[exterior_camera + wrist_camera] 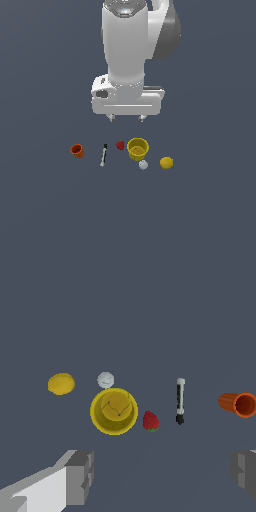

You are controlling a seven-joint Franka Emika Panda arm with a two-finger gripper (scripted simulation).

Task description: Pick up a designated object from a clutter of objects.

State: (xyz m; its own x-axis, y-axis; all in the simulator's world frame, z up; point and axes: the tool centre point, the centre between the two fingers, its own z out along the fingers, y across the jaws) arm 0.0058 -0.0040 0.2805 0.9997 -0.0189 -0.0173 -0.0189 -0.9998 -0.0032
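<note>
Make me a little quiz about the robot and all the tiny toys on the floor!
1. True or false: the pincer is holding the white ball.
2. Which thing lies on its side? A) orange cup B) yellow cup C) neither
3. Fill in: the ball sits between the yellow cup and the ____.

Key: 1. False, the pincer is open, above the toys, holding nothing. 2. C. 3. Lemon.

Along a row, from the exterior view's left, are placed the orange cup, the marker, the berry and the yellow cup. The small ball is set just beside that cup, with the lemon near it, farthest right.
</note>
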